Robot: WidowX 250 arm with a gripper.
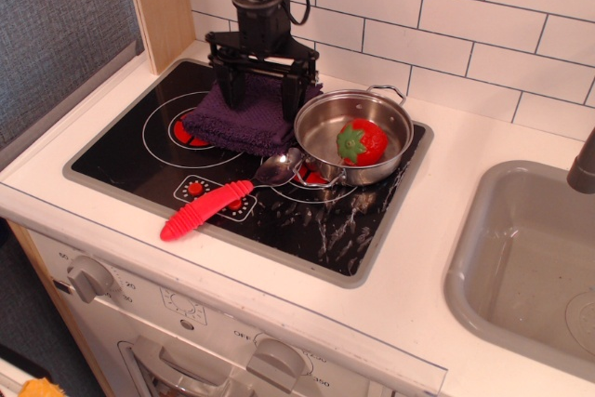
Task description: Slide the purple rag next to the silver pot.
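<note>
The gripper (263, 90) stands over the rag (249, 116) on the stove (307, 230). Just right of it sits the pot (353, 135), a tomato (361, 142) inside. In front lies a spoon (218, 200), with the sink (521, 267) far right.

My tool (262, 90) covers the rear middle of the purple rag (244, 122), but its fingers are wide open and do not pinch the cloth, only press on it. My arm is cut off by the top edge. The spoon (223, 196) bowl lies partly hidden under the silver pot (353, 135) rim.
</note>
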